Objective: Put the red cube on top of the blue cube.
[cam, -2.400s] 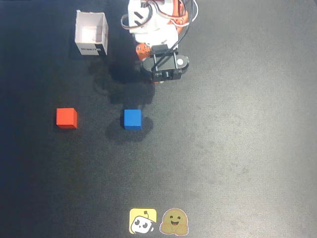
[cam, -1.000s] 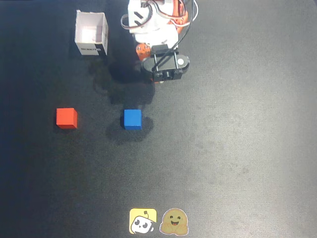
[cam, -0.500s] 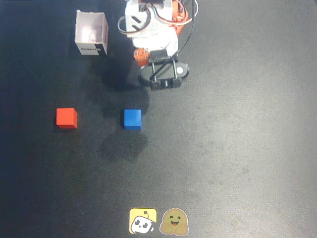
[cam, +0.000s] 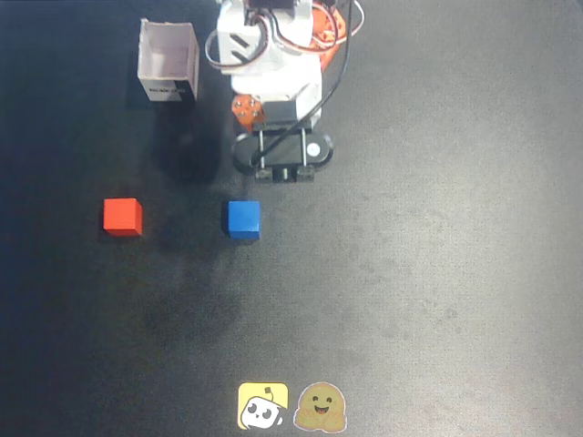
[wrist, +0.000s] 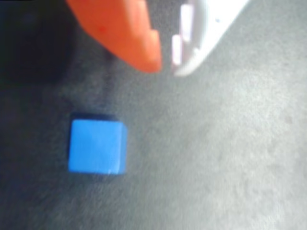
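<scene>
The red cube [cam: 122,217] sits on the dark table at the left in the overhead view; it is out of the wrist view. The blue cube [cam: 243,219] sits to its right, well apart from it, just in front of the arm. In the wrist view the blue cube [wrist: 97,146] lies below and left of my gripper [wrist: 167,69]. The orange and white fingertips are nearly together with nothing between them. The arm [cam: 273,73] is folded at the top of the overhead view, and the fingers are hidden under it there.
A tall white open-topped box [cam: 168,64] stands at the back left, beside the arm's base. Two stickers [cam: 291,407] lie at the table's front edge. The dark mat [cam: 437,273] stretches wide to the right.
</scene>
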